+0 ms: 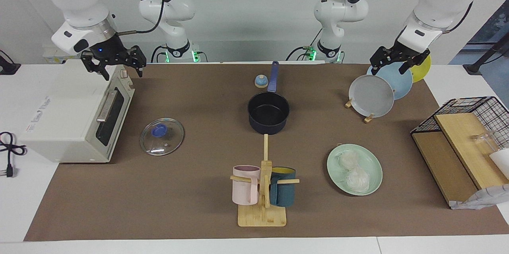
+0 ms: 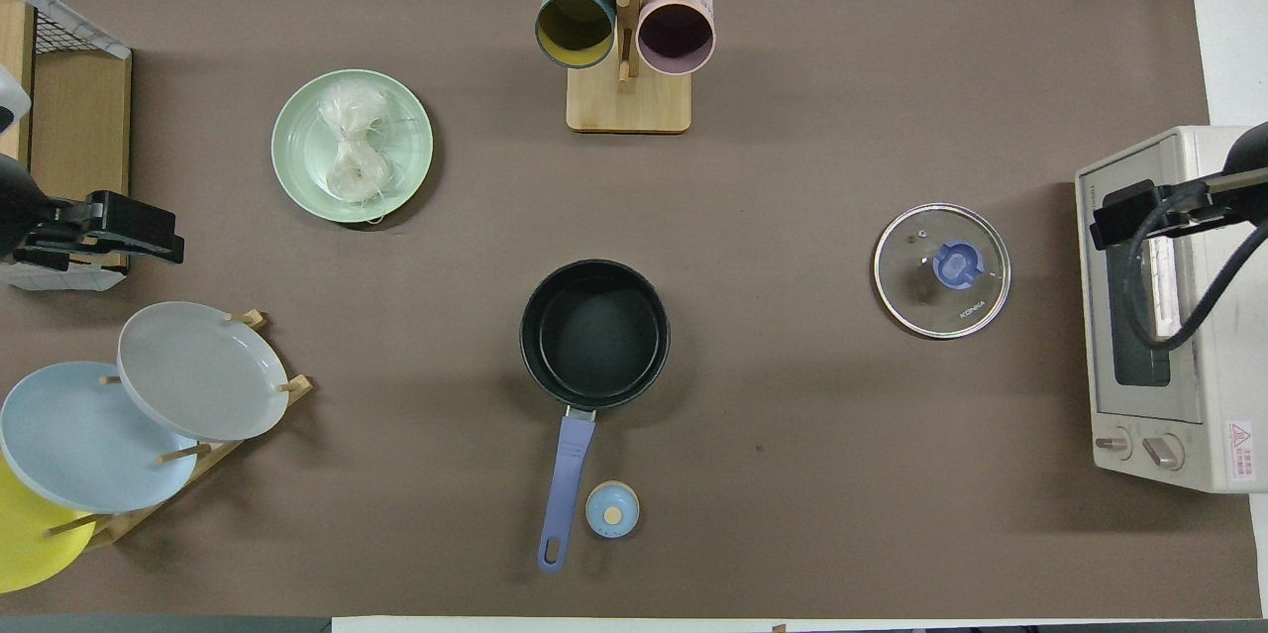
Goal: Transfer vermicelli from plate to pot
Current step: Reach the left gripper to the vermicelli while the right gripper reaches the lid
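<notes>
Plain white wall [image 1: 246, 15], white table [image 1: 24, 206].

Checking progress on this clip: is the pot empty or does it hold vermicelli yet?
Empty. The pot shows only its bare black inside in both views; the vermicelli lies on the plate.

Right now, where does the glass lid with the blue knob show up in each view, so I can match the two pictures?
Facing view: the glass lid lies flat on the brown mat, lower left of centre, beside the toaster oven.
Overhead view: the glass lid lies right of centre, again beside the toaster oven.
Shared landmark: the pot at mid-table; the lid lies toward the right arm's end from it, with the plate toward the left arm's end.
</notes>
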